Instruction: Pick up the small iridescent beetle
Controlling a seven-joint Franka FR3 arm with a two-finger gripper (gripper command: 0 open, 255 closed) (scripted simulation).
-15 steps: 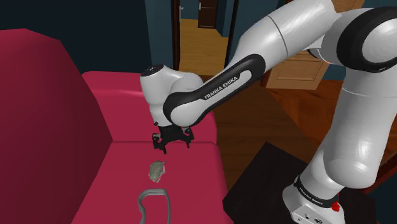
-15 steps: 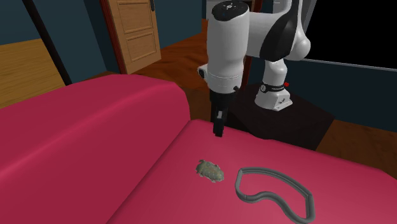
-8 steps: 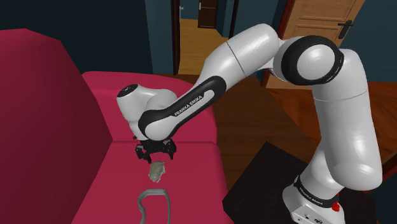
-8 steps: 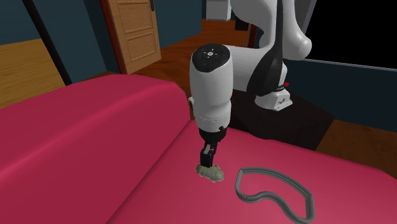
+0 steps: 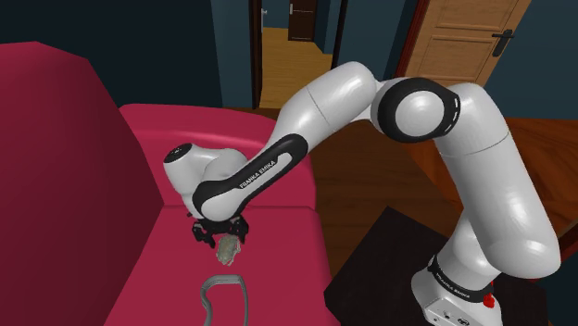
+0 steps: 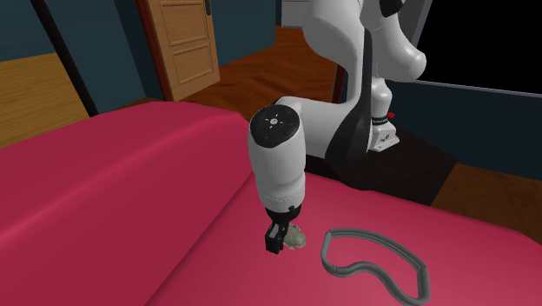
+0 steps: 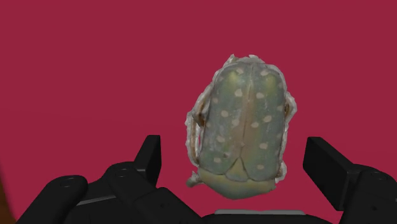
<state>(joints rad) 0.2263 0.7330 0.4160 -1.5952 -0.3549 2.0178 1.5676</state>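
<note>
Item one, as I log it: beetle (image 7: 242, 127), green with pale spots, flat on the red sofa seat (image 6: 130, 217). Item two: gripper (image 7: 235, 159), low over the beetle, fingers spread to either side and not touching it. Item three: grey loop (image 6: 373, 265), near the beetle on the second exterior view's right.

"FRANKA EMIKA" in white capitals, running along the dark band (image 5: 257, 173) on the forearm of the white arm (image 5: 324, 102), faint white print on the dark base ring (image 5: 460, 289), too small to read
</note>
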